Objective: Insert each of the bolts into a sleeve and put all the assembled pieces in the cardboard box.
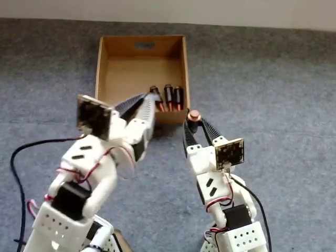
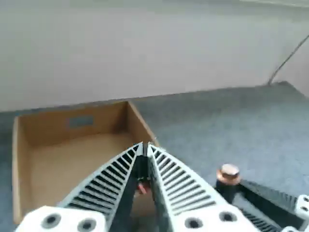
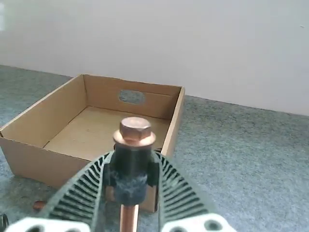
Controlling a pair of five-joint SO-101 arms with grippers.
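Your left arm (image 1: 84,178) leans forward and inward, its wrist raised, so the left gripper (image 1: 151,100) reaches over the near wall of the box (image 1: 131,73). Its fingers are pressed together at the tips. In the left wrist view, the left gripper (image 2: 145,147) points into the box (image 2: 72,159), and a bit of red shows low in the slit between the fingers; you cannot tell what it is. Three pieces (image 1: 169,97) lie side by side on the box floor in the near right corner. The nearest of them is right at the left gripper's tips, and the other two lie just beside it, towards the right gripper.

Your right arm (image 1: 220,194) stands more upright, forearm pointing straight ahead. The right gripper (image 1: 195,122) sits just outside the box, beside its near right corner. It pinches a dark sleeve (image 3: 130,174) held upright between the fingers. The bolt (image 3: 135,131) is seated in that sleeve, with the copper head resting on top and the shaft coming out below, between the fingers. From the right gripper (image 3: 133,166), the box (image 3: 48,164) lies ahead and to the left, its near wall close behind the sleeve. The two grippers are near each other, the left one slightly farther forward. A small copper thing (image 3: 38,205) lies on the carpet (image 1: 273,79), beside the box's near wall and to the left of the right gripper.
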